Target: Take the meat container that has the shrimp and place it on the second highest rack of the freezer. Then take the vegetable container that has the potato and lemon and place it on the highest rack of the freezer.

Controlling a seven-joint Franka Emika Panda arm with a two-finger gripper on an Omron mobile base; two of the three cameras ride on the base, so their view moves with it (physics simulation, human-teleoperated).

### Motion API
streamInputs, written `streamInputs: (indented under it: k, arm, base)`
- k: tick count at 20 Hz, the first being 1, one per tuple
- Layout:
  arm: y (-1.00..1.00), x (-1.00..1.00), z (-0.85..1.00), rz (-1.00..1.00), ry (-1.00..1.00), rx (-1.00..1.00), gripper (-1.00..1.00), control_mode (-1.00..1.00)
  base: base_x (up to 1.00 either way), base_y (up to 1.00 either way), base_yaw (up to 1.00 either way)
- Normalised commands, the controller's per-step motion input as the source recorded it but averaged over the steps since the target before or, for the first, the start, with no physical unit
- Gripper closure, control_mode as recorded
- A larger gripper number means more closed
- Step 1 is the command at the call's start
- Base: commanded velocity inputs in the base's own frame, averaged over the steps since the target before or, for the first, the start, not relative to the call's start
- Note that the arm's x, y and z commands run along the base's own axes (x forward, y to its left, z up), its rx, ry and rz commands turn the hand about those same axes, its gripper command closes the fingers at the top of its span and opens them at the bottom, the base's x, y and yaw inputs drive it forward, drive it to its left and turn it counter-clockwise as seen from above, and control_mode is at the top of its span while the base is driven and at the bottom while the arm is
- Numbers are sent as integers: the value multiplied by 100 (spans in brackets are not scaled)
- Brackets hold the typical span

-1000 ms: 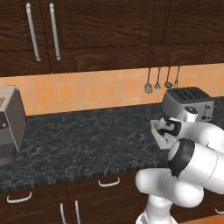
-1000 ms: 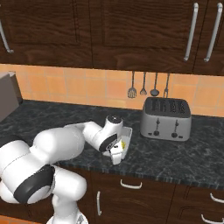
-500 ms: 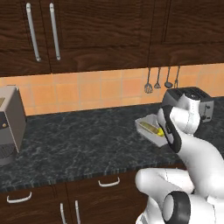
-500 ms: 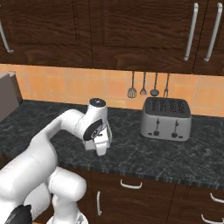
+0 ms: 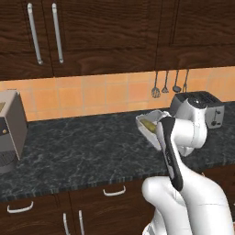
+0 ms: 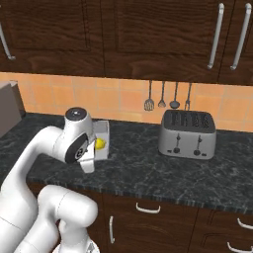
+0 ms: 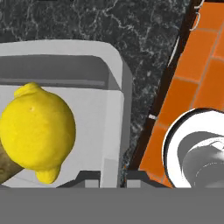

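Gripper (image 7: 113, 177) is clamped on the tray (image 7: 111, 113) wall, fingertips pinching the rim edge-on so the load hangs off one side. Tray is lifted off the counter (image 5: 82, 147) and held tilted beside the wrist in both base views. Lemon (image 7: 37, 131) sits inside against the potato (image 7: 6, 164), of which only a brown sliver shows at the frame edge; likely both slid toward the low end because of the tilt. Lemon (image 6: 100, 144) also peeks out next to the hand in the right base view. So this reads as the vegetable tray, bound for the top rack. Toaster (image 6: 188, 134) stands well apart on the counter; utensils (image 6: 168, 96) hang on the tiled wall behind. Rim grip risks the tray swinging.
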Motion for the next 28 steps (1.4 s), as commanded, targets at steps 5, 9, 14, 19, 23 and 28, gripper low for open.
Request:
streamInputs:
  k: [5,9,14,19,23,28]
  arm:
    - [11,-24,61,-19,0,3,100,-100]
    - [3,-41,48,-16,0,12,100,-100]
    - [13,-48,44,-10,0,17,100,-100]
    - [33,-33,30,-8,0,6,100,-100]
    - [3,-16,8,-4,0,0,100,-100]
    - [0,-11,2,0,0,-3,100,-100]
  base:
    - [0,0,0]
    - [0,0,0]
    - [0,0,0]
    - [0,0,0]
    - [0,0,0]
    - [0,0,0]
